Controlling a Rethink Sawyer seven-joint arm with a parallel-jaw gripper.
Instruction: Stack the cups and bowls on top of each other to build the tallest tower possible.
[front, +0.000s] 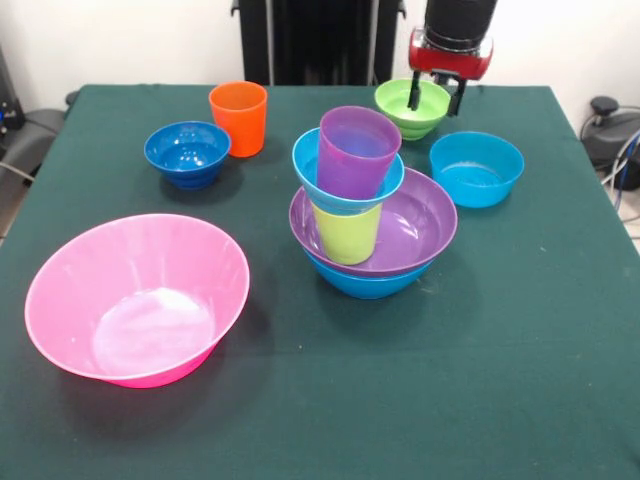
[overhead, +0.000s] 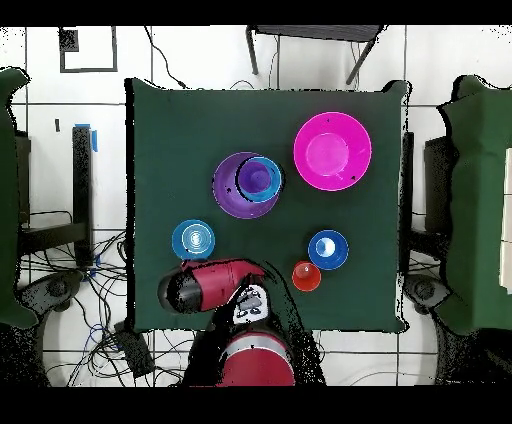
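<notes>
Tool (front: 437, 97) hangs over the glossy lime green plastic bowl (front: 412, 108) at the far side of the green-clothed desk (front: 520, 350), fingers spread apart, one inside the bowl, gripping nothing. Tower (front: 365, 205) mid-desk: blue bowl (front: 365, 282) at the bottom, purple bowl (front: 425, 225) in it, lime green cup (front: 347, 235), turquoise bowl (front: 308, 165), purple cup (front: 356, 150) on top, leaning. Loose on the desk: huge pink bowl (front: 135, 298), dark blue bowl (front: 187, 152), orange cup (front: 238, 117), second turquoise bowl (front: 476, 168).
</notes>
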